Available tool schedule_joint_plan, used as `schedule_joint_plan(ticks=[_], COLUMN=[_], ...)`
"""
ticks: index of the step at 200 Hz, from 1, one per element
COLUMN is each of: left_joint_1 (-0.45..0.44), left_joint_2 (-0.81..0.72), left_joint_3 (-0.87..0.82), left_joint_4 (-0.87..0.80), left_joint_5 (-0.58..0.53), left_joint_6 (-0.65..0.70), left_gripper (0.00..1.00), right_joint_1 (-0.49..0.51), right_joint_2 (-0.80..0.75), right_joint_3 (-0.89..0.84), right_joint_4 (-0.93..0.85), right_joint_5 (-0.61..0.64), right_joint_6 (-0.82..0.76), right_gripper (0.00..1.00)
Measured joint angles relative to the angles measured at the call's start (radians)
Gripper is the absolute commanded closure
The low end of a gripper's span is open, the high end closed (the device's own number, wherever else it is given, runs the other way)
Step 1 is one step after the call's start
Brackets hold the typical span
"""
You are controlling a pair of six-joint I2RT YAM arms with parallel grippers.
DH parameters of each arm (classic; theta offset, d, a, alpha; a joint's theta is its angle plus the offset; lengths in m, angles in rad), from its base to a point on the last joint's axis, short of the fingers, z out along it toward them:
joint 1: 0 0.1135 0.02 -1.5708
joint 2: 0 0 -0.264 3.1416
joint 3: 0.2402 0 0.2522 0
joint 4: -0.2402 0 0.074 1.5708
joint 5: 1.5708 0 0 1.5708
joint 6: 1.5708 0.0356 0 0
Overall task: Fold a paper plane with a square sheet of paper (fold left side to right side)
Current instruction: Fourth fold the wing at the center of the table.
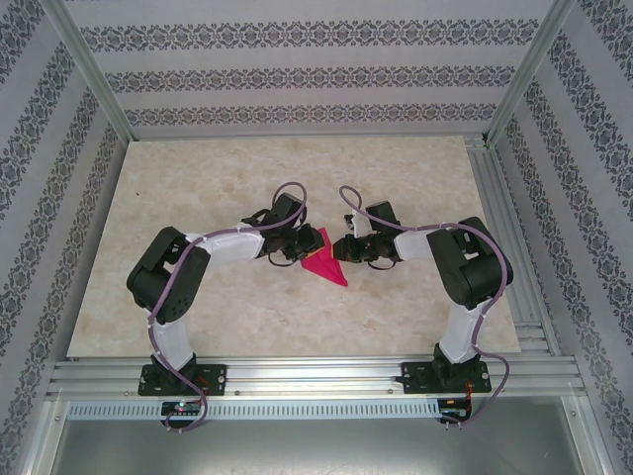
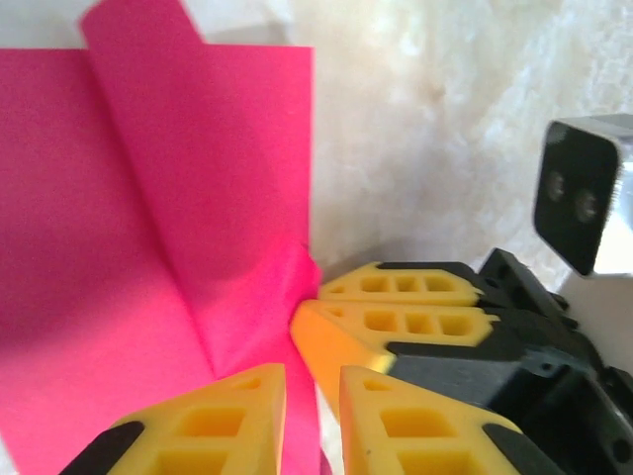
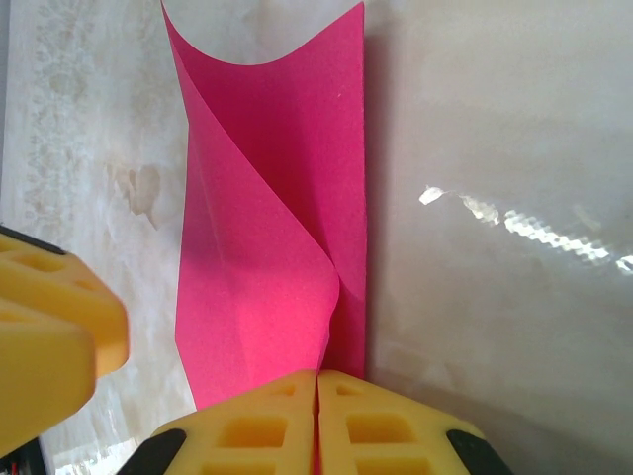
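1. Pale marbled tabletop (image 1: 247, 178), boxed in by patterned wallpaper (image 1: 297, 40) and aluminium rails (image 1: 316, 378).
2. Near the middle of that tabletop, between the two arms: the sheet of paper (image 1: 327, 261), bright magenta, partly folded into a wedge with its point toward the near right.
3. Close up from the left wrist, the sheet of paper (image 2: 148, 257) with one flap raised off the layer beneath along a slanting crease; from the right wrist, the sheet of paper (image 3: 277, 247) with its far edge curling upward instead of lying flat.
4. Judged very light, thin and limp: likely to spring open unless a crease is pressed hard, to skate on the smooth top, and to crumple or tear if tugged from both sides at once.
5. Best taken by an edge or corner, one gripper pinning the fold line, the other carrying the loose flap across.
6. Right gripper (image 3: 316, 396): pads pressed together, pinching the right edge of the sheet.
7. Left gripper (image 2: 313, 391): pads slightly apart, a pink edge running into the gap, no clamping visible.
8. From overhead, left gripper (image 1: 297, 253) touching the paper's left side, right gripper (image 1: 345, 249) closed on its right side.
9. No brand, label or writing legible anywhere; silver camera housing (image 2: 584, 193) at the edge of the left-wrist view, blank as well.
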Motion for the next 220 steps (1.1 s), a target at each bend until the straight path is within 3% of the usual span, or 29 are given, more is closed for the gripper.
schedule_joint_plan(ticks=[83,220], left_joint_1=[-0.002,-0.002], left_joint_2=[0.101,0.055], left_joint_3=[0.035,0.019], left_joint_4=[0.003,-0.062], left_joint_5=[0.018,-0.027], left_joint_6=[0.000,0.004], left_gripper=[0.78,0.68], right_joint_1=[0.000,0.000], right_joint_2=[0.000,0.001], right_joint_3=[0.000,0.002], right_joint_4=[0.000,-0.003], right_joint_5=[0.000,0.000], right_joint_6=[0.000,0.000], right_gripper=[0.90,0.90])
